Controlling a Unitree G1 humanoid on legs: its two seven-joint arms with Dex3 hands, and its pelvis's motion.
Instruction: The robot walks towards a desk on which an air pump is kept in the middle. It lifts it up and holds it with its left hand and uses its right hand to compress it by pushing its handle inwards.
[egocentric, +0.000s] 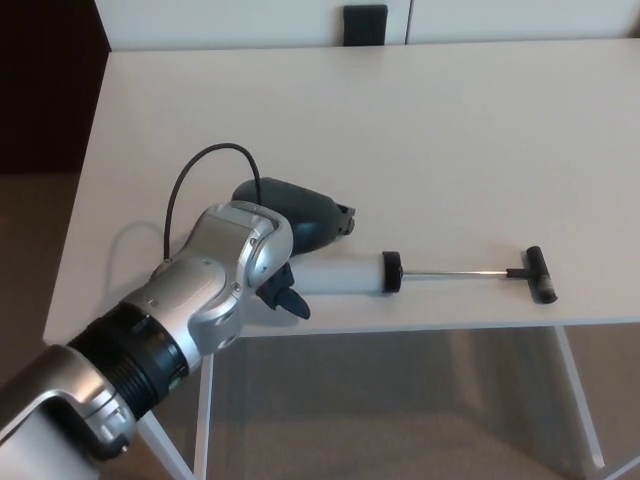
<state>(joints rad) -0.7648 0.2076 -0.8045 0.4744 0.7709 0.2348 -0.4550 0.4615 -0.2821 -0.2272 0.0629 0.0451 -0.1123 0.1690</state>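
The air pump lies flat near the front edge of the white desk (420, 130). Its white cylinder (340, 275) ends in a black cap (392, 272). A thin rod (460, 271) is drawn out to the right, ending in a black T-handle (541, 273). My left hand (300, 225) sits over the cylinder's left end. Its dark fingers (335, 215) lie behind the tube and the thumb (288, 297) in front, apart from each other. The cylinder's left tip is hidden under the hand. My right hand does not show.
The desk's front edge (450, 325) runs just below the pump, with white legs (580, 400) and beige floor beneath. A black object (365, 22) stands at the desk's far edge. A black cable (200, 165) loops from my left wrist.
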